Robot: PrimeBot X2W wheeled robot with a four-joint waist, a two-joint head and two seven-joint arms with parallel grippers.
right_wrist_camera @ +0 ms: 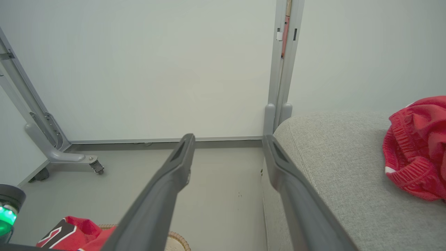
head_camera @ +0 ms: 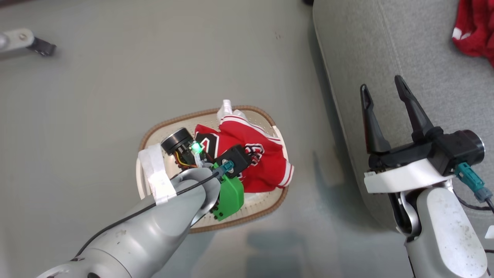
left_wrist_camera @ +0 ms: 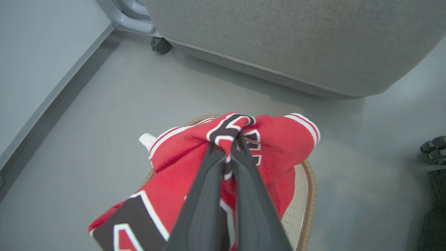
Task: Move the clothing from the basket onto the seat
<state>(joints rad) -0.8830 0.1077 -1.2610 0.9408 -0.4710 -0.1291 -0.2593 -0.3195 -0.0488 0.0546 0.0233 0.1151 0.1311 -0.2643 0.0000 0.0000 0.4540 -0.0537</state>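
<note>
Left gripper (left_wrist_camera: pixel 228 146): the two dark fingers are pressed together, clamped on a bunched fold of the red basketball jersey (left_wrist_camera: pixel 285 139). The fold with black, white-outlined lettering sits right at the tips.
Jersey: it is gathered over the basket (head_camera: pixel 247 110), under and around the left gripper's fingers. In the head view its white-and-red striped edge reaches out past the rim on the side toward the seat (head_camera: pixel 366 46).
Basket: cream-white with a brown woven-look rim, it stands on the grey floor (head_camera: pixel 115 96) near the seat's rounded edge but apart from it.
Right gripper (head_camera: pixel 381 83): the fingers are spread wide with nothing between them. It hangs over the seat's edge, well apart from the jersey.
Red shirt (head_camera: pixel 476 31): it lies crumpled on the seat with white trim showing, on the side away from the basket — well beyond the right gripper's tips.
Seat: grey fabric cushion, bare between its edge and the shirt.
</note>
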